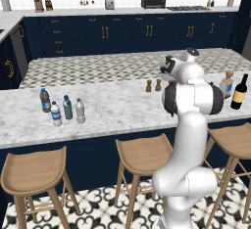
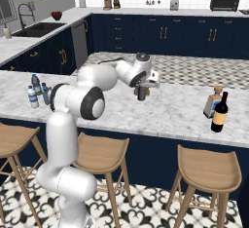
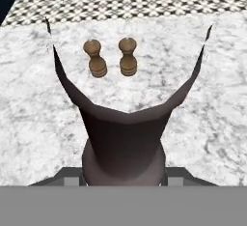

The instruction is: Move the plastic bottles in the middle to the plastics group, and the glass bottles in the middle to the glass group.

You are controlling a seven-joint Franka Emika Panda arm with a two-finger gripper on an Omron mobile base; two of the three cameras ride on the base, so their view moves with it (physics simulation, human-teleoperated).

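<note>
In the left base view the arm's own body hides the gripper. In the hand view the dark brown glass bottle [image 3: 123, 143] fills the lower centre, clamped between the fingers, its neck cut off. Labels are too small to read. 2 brown shakers [image 3: 112, 58] stand beyond. In the right base view the gripper [image 2: 141, 94] holds it at frame centre, above the marble counter [image 2: 170, 110].

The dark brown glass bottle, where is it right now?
The dark brown glass bottle is held in the end effector above the middle of the marble counter, with the two small brown shakers just beyond it in the hand view.
</note>
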